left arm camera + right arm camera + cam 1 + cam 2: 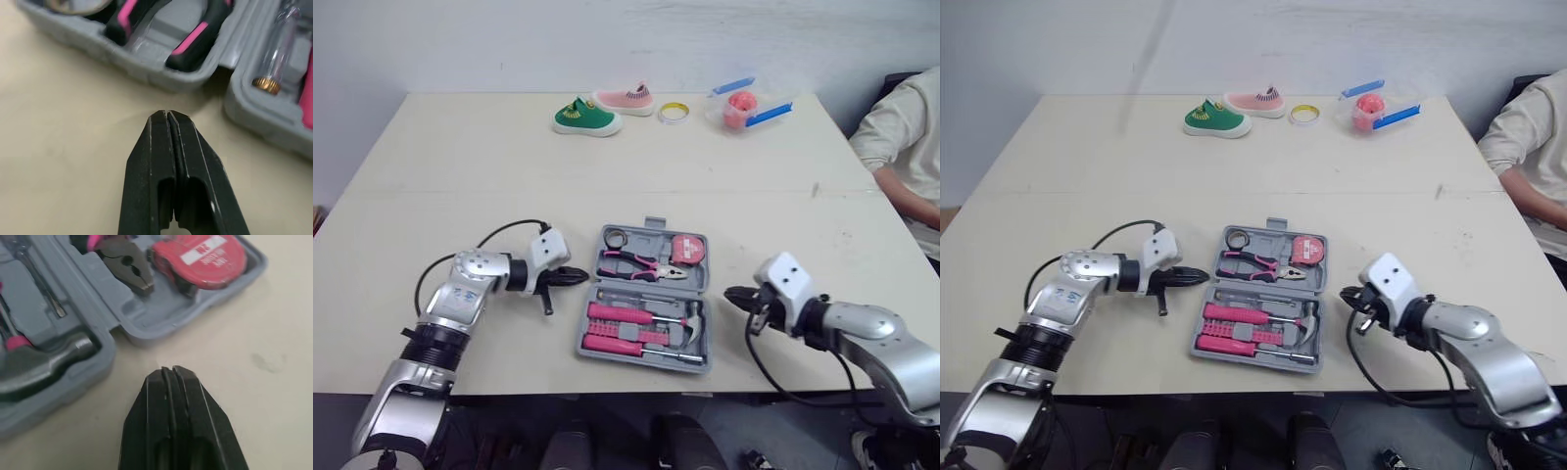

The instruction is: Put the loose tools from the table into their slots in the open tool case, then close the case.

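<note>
Left claw (pixel 576 277) and right claw (pixel 734 294), both pinched shut and empty, hang low over the worktop (pixel 460 176) just beside either flank of the open case (pixel 654 224), tips pointing inward. Pliers (pixel 641 264), tape measure (pixel 687 249), hammer (pixel 690 318) and pink-handled drivers (pixel 622 315) sit in their slots. Stowing looks finished, leaving the closing: a claw must get under one half's edge and fold it over.

Soft, even light fills both eye views, and the table (pixel 460 176) reads bright with no glare. A thin, soft-edged shadow hugs the tool case (pixel 588 328). Under the table's front edge, at the bottom of the frame, everything falls dark.
</note>
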`<state>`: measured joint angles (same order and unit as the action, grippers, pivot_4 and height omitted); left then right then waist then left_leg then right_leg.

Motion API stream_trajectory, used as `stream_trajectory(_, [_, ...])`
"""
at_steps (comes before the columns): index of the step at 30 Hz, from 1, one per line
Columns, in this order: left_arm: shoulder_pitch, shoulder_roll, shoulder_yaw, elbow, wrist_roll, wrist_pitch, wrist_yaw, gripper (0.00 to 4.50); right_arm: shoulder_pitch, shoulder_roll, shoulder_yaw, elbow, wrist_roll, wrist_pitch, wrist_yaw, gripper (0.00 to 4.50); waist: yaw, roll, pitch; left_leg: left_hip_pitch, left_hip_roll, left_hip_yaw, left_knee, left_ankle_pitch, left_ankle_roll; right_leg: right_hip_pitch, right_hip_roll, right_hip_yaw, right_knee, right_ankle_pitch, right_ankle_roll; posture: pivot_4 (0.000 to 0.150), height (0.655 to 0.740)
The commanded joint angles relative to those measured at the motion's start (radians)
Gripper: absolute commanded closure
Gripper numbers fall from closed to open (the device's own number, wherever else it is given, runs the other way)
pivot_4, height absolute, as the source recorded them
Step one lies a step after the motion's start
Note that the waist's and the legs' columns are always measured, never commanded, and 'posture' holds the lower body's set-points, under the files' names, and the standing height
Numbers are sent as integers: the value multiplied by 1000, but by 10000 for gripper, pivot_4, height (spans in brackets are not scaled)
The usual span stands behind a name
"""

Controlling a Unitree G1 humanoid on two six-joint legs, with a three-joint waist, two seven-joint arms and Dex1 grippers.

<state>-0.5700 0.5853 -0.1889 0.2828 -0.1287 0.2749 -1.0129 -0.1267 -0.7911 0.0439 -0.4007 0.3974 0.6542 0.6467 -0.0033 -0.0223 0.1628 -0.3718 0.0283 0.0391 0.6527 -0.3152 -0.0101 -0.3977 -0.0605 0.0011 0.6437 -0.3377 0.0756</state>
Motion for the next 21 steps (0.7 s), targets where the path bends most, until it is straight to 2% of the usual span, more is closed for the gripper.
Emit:
stream_trajectory(1, [8, -24, -14, -54, 0, 25, 1, 45000, -59, 44, 48, 7, -28, -28, 16, 44058, 1, 0, 0, 0, 0, 0, 1, 0, 0, 0, 0, 0, 0, 0, 0, 1500, 7400])
stream_trajectory(10, [102, -18, -18, -216, -10, 138, -1, 45000, -135, 100, 84, 25, -37, -1, 55, 44058, -3, 1, 1, 2, 0, 0, 2, 0, 0, 0, 0, 1, 1, 0, 0, 1500, 7400])
stream_trajectory(16, [120, -23, 8, -197, 12, 168, 53, 45000, -104, 81, 86, 24, -74, -18, 67, 44058, -1, 1, 1, 2, 0, 0, 2, 0, 0, 1, -1, 1, 0, 0, 0, 1500, 7400])
stream_trajectory(20, [127, 33, 75, -173, 13, 177, 69, 45000, -68, 25, 35, 2, -108, -35, 69, 44058, -1, 1, 1, 3, 0, 0, 2, 0, 0, 1, -1, 1, 0, 0, 0, 1500, 7400])
stream_trajectory(21, [136, 61, 104, -174, -5, 196, 54, 42595, -56, -15, 19, -19, -137, -50, 70, 44707, -1, 1, 1, 3, 0, 0, 2, 0, 0, 1, -1, 1, 0, 0, 0, 1500, 7400])
